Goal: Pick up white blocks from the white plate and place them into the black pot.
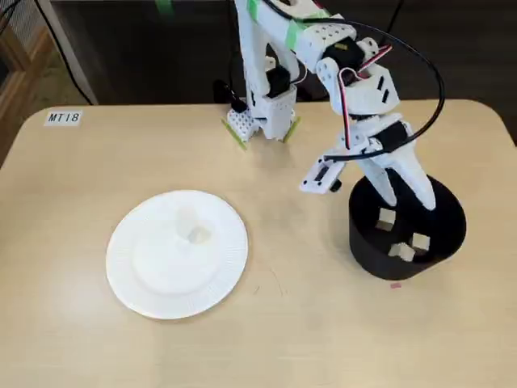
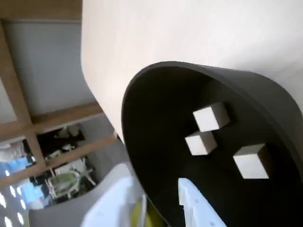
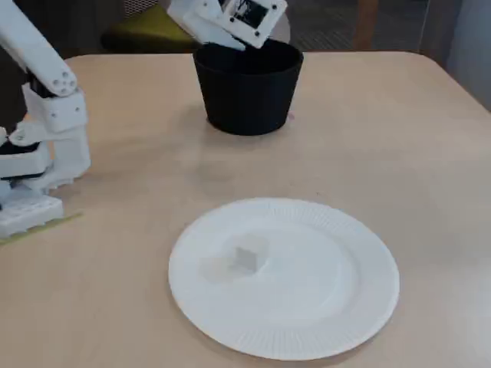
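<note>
**Three blocks in the pot, one on the plate**

The black pot (image 1: 367,250) stands on the bench (image 1: 323,323), on the right side in a fixed view. The robot arm (image 1: 355,89) bends over it. The jaws (image 1: 408,194) reach down into the top of the pot. The two white fingers (image 1: 420,182) are spread apart and nothing is between them, so the jaws are let go and empty.

Three white blocks (image 1: 387,217) lie on the floor of the pot. In the wrist view you look right down into the pot (image 2: 161,142). Two blocks (image 2: 211,117) sit close together there, almost touching. The third block (image 2: 252,161) sits a little apart from them, lower and to the right. A white finger (image 2: 196,205) pokes in from the bottom edge of that view, just beside the blocks but not touching them.

The white plate (image 1: 129,279) lies flat on the bench, well apart from the pot, on the left side in that fixed view. One small block (image 3: 245,258) rests near the middle of the plate (image 3: 307,337). It is pale like the plate, so it is hard to see.

A small white label (image 1: 63,118) with dark letters sticks on the far left corner of the bench. A tiny pink mark (image 1: 395,284) lies on the bench just beside the pot.
</note>
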You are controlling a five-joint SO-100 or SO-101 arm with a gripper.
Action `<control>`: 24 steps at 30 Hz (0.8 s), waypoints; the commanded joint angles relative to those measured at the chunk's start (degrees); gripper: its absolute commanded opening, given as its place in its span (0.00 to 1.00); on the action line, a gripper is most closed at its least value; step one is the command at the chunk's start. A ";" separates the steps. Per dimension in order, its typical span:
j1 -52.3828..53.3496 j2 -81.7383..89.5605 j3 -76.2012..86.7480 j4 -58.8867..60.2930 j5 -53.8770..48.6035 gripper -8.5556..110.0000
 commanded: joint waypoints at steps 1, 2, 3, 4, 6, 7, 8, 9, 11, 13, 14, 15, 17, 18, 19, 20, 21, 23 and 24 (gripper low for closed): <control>8.35 4.31 -8.70 11.34 -2.02 0.05; 11.87 4.48 -10.99 15.47 -2.64 0.05; 15.64 4.48 -12.83 19.42 -2.99 0.05; 19.86 4.39 -14.15 22.94 -3.08 0.05; 28.21 4.22 -14.85 27.33 -2.99 0.05; 32.26 3.96 -14.85 29.53 -2.29 0.05; 35.86 3.25 -14.77 31.20 -2.02 0.05; 39.29 2.02 -14.85 33.31 -1.41 0.05; 44.38 -0.97 -14.59 35.33 0.00 0.05; 47.90 -5.19 -14.94 37.27 1.85 0.05; 49.22 -7.12 -15.03 38.58 3.08 0.05; 50.45 -9.05 -15.12 39.38 4.13 0.05; 52.65 -12.66 -15.64 40.61 4.66 0.05; 53.70 -14.33 -16.00 40.78 4.57 0.05; 54.76 -15.73 -16.52 40.96 4.13 0.05; 55.72 -16.96 -17.14 41.31 3.87 0.05; 56.78 -17.84 -17.49 41.31 3.60 0.08; 58.45 -18.81 -17.75 41.31 1.93 0.17; 58.97 -18.81 -17.84 41.22 1.05 0.23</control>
